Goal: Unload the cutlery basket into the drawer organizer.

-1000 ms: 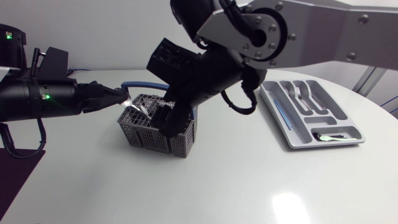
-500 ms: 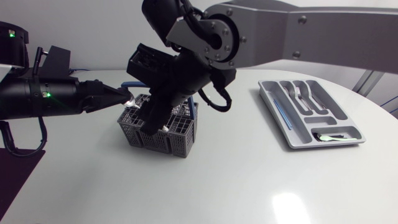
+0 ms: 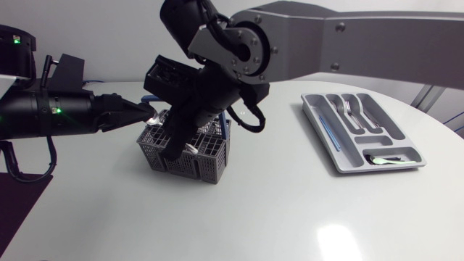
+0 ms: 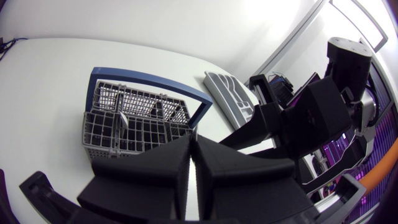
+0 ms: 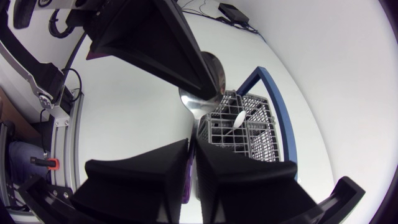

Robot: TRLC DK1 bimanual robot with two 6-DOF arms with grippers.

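Gripping a spoon (image 5: pixel 198 107), left tool (image 3: pixel 150 116) at basket (image 3: pixel 154 155) rim — right tool (image 3: pixel 173 152) beside.

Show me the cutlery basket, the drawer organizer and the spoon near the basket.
cutlery basket (image 3: pixel 197 168): head view, front mesh wall.
drawer organizer (image 3: pixel 353 145): head view, bare grey middle part.
spoon (image 5: pixel 200 104): right wrist view, its shiny bowl.
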